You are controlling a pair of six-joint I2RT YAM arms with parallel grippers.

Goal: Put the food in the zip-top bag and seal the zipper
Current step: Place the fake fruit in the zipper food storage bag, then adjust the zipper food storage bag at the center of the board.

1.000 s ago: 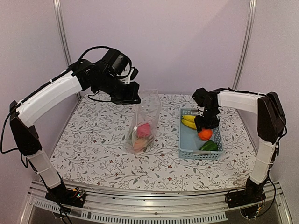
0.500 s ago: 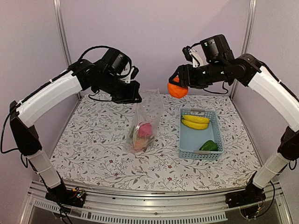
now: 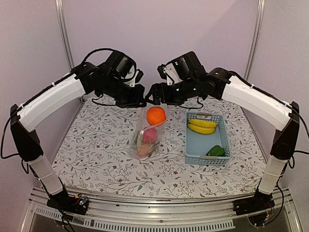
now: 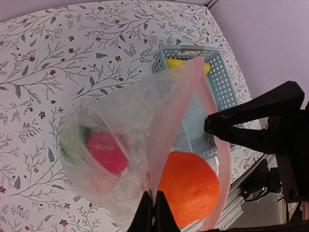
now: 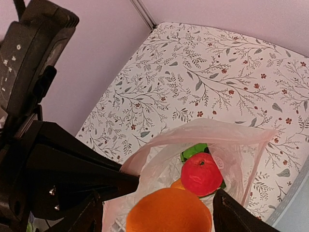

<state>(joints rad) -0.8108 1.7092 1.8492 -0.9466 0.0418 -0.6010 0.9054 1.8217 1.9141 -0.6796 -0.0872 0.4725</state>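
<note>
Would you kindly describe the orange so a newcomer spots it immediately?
On the flowered table, find the clear bag at the middle. The orange is in the bag's open mouth, above a pink piece. It is the only round, bright orange thing; the blue basket holds yellow bananas and a green piece.

The left arm [image 3: 50, 99] and right arm [image 3: 253, 99] have white shells and black joints. Black cables [image 3: 96, 49] loop off the wrists. 2 silver screws [image 5: 50, 192] dot black casing.
</note>
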